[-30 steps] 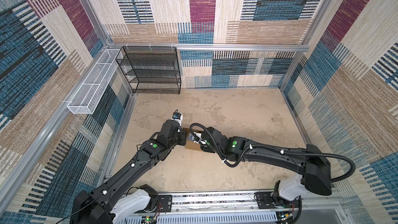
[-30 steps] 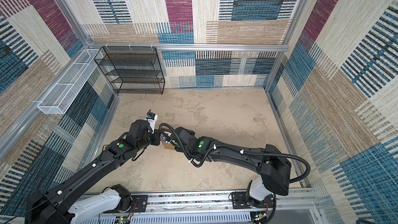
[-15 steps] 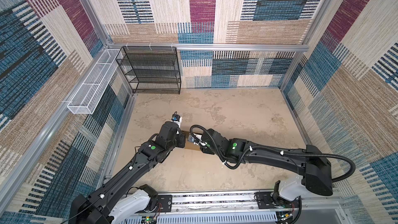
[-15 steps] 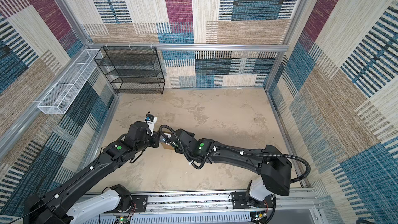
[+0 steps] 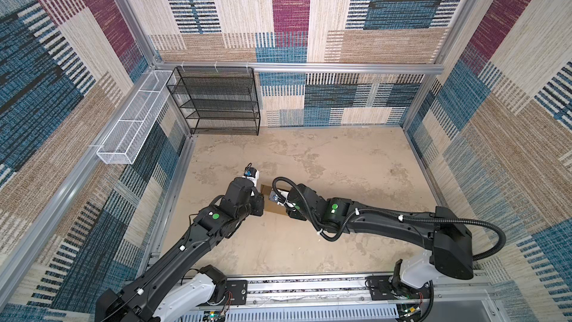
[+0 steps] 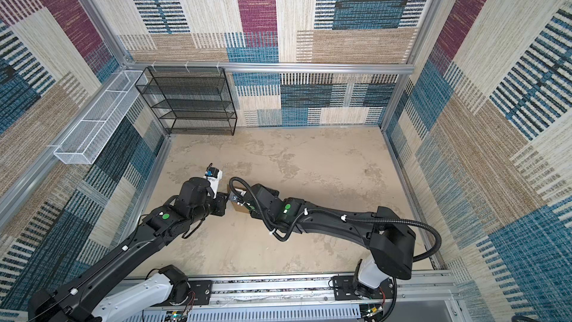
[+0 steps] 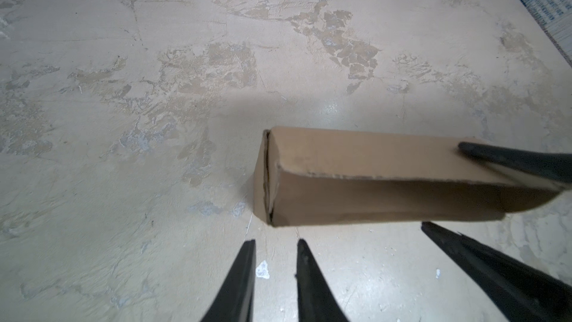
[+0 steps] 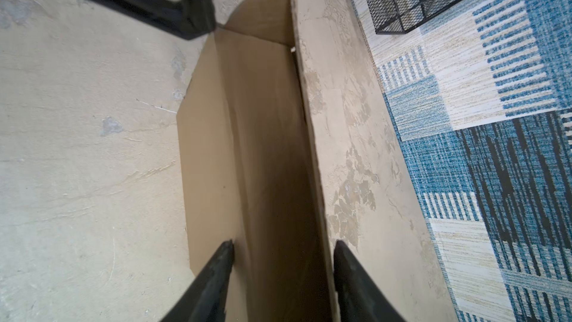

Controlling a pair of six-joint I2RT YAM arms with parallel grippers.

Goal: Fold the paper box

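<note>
The paper box (image 7: 371, 178) is a long, narrow brown cardboard shape held up above the beige floor; in both top views only a patch of it (image 5: 273, 207) (image 6: 238, 208) shows between the two wrists. My left gripper (image 7: 276, 243) stands a little open and empty, its tips just short of the box's near corner. My right gripper (image 8: 283, 244) straddles the other end, shut on the box (image 8: 257, 137) with a finger against each side. Its fingers (image 7: 520, 162) also show in the left wrist view, one on the top face, one by the front face.
A black mesh shelf (image 5: 216, 100) stands at the back left wall and a white wire basket (image 5: 133, 122) hangs on the left wall. Patterned fabric walls close in three sides. A metal rail (image 5: 309, 286) with both arm bases runs along the front.
My left gripper's jaws have parted from shut and hold nothing. The right jaws have narrowed slightly round the box. Both arms have hardly shifted.
</note>
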